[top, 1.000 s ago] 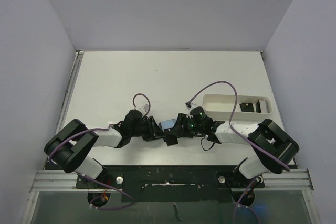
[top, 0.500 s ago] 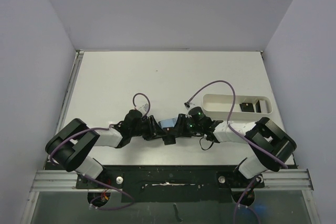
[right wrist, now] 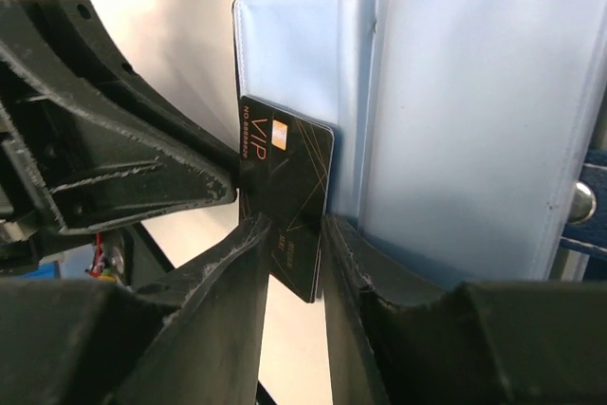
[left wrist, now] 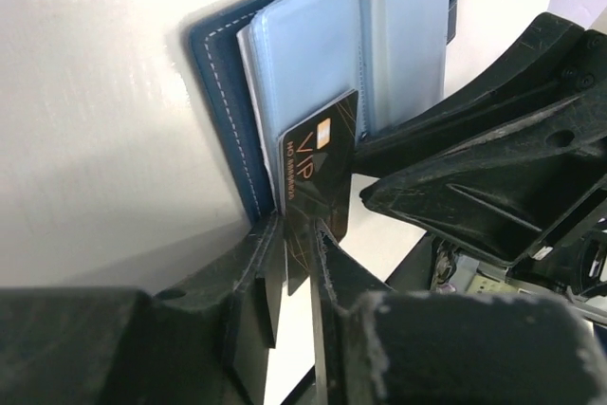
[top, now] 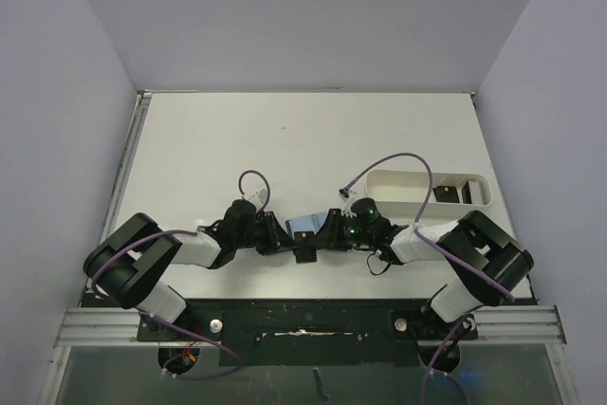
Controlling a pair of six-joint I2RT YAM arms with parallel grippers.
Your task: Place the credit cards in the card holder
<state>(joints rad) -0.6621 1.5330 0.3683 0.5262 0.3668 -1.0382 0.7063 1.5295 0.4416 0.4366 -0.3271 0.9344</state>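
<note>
Black, gold-lettered card [left wrist: 318,168] — set against open blue wallet [right wrist: 474,92] — is between fingers of left gripper [left wrist: 297,239], nearly closed, and right gripper [right wrist: 294,234], partly open.

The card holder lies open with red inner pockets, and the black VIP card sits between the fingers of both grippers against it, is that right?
Not quite. The card holder has light blue inner pockets, not red, as the right wrist view shows. The rest stands: it lies open, and the black VIP card sits between the fingers of the left gripper and the right gripper, against it.
</note>
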